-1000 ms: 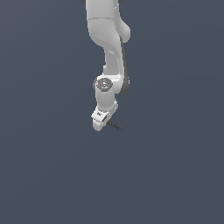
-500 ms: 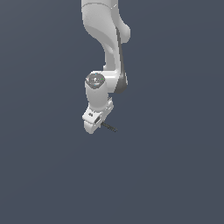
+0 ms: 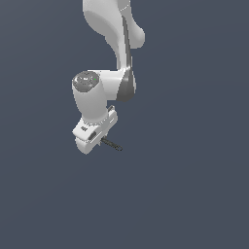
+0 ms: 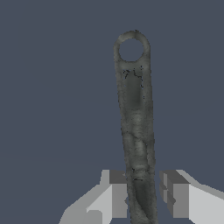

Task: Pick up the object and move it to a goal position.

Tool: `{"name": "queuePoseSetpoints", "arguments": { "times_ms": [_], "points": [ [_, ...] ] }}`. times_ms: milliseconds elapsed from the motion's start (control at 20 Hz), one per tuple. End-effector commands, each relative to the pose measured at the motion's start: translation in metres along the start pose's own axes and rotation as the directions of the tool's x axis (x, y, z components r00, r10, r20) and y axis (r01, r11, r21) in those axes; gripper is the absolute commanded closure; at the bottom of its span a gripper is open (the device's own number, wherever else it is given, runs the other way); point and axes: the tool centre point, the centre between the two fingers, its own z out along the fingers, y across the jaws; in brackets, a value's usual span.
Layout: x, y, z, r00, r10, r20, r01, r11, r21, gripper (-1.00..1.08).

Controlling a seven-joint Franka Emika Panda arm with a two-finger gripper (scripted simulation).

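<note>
Straddling the object, claw partly open, fingers flanking it

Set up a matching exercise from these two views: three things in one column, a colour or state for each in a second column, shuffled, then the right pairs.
Things:
1. dark rod
2. gripper
3. grey round cap on the arm's joint

Colour or state:
A. white fingers either side of the rod, a gap showing on one side
B. sits at the top of the white wrist housing in the exterior view
C. grey-black, slim, with a ring-shaped hole at its far end

Pairs: 1-C, 2-A, 3-B
</note>
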Motion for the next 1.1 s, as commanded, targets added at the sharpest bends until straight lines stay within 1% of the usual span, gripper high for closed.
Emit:
{"name": "queuePoseSetpoints", "arguments": {
  "times_ms": [0, 550, 1050],
  "points": [
    [0.0, 0.015, -0.015, 1.0, 0.0, 0.0, 0.0, 1.0, 0.001, 1.08],
    [-0.001, 0.071, -0.068, 1.0, 0.002, 0.001, -0.002, 1.0, 0.0, 1.08],
    [-0.001, 0.11, -0.103, 1.0, 0.003, 0.002, -0.003, 1.0, 0.0, 1.08]
  ]
}}
